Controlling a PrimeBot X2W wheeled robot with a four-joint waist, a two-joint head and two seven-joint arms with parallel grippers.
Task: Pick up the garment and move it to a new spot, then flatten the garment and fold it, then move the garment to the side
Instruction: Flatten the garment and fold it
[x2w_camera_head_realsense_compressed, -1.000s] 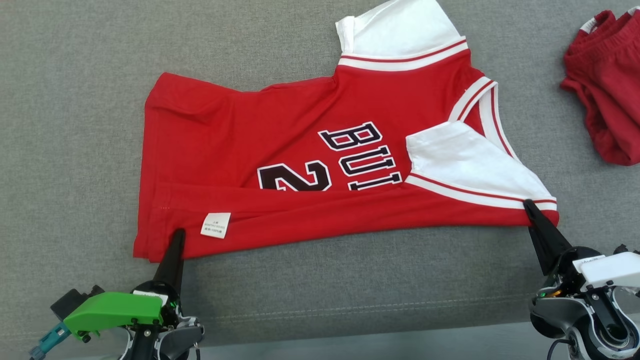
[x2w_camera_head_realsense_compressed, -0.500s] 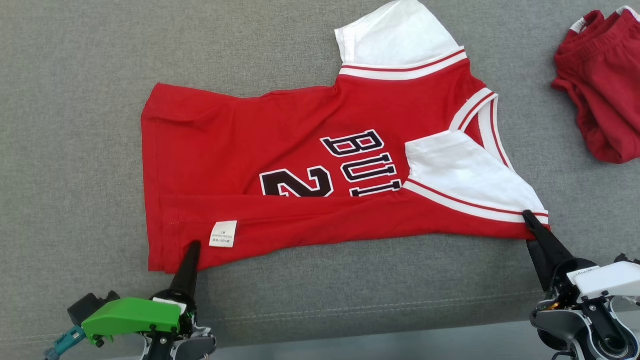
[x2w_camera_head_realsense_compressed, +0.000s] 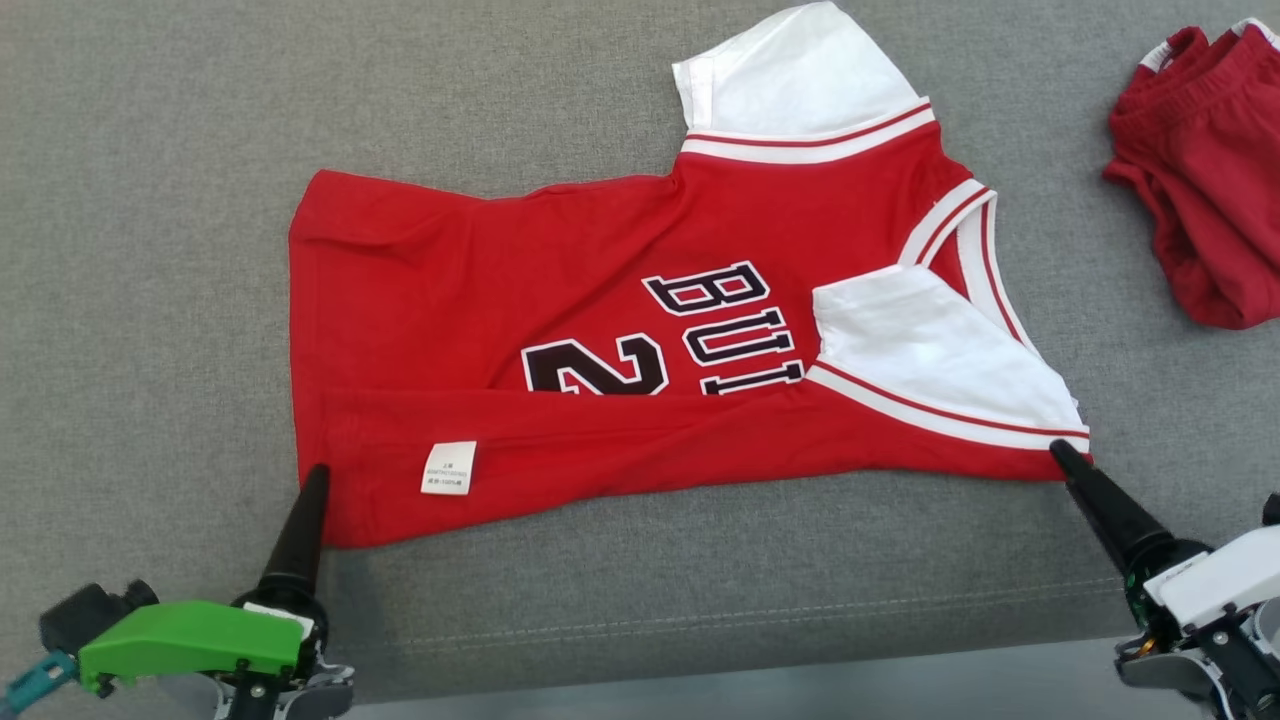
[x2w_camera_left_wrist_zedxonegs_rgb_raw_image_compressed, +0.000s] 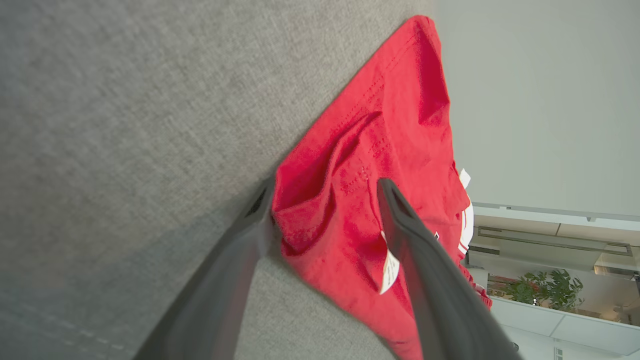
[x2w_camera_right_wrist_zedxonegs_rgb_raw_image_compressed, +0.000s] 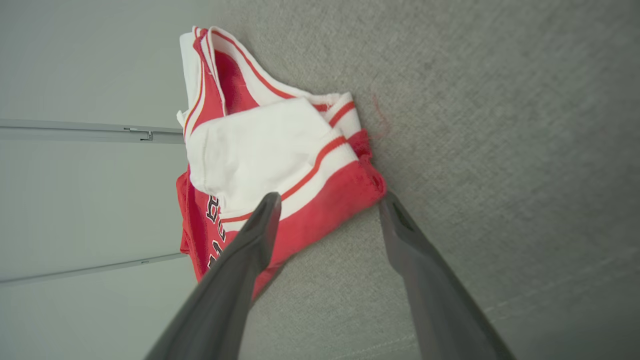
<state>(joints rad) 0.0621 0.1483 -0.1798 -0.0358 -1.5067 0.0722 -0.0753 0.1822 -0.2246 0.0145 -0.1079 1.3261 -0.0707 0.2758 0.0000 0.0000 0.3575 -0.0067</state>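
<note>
Here the red jersey (x2w_camera_head_realsense_compressed: 600, 270) lies spread sideways on the grey cushion (x2w_camera_head_realsense_compressed: 150, 200), well beyond the stitched seam (x2w_camera_head_realsense_compressed: 700, 615) that runs along the cushion's front. Its long edge nearest the seam is folded up over the front, cutting off the black-and-white lettering and number. A white care label (x2w_camera_head_realsense_compressed: 448, 468) sits on that flap. One white sleeve (x2w_camera_head_realsense_compressed: 920, 340) lies folded inward across the chest, and the other white sleeve (x2w_camera_head_realsense_compressed: 800, 70) sticks out on the side far from the seam. Red and white stripes trim the armholes and neck.

The left gripper (x2w_camera_left_wrist_zedxonegs_rgb_raw_image_compressed: 325, 184) has its fingers spread wide astride the hem corner closest to the seam, with cloth loose between them and nothing clamped. The right gripper (x2w_camera_right_wrist_zedxonegs_rgb_raw_image_compressed: 328, 197) is likewise wide apart at the striped shoulder corner, gripping nothing.

Between the seam and the jersey's folded edge runs a bare band of cushion. More bare fabric lies past the hem to the left. A crumpled red garment (x2w_camera_head_realsense_compressed: 1200, 200) sits far from the seam at the right, apart from the jersey.
</note>
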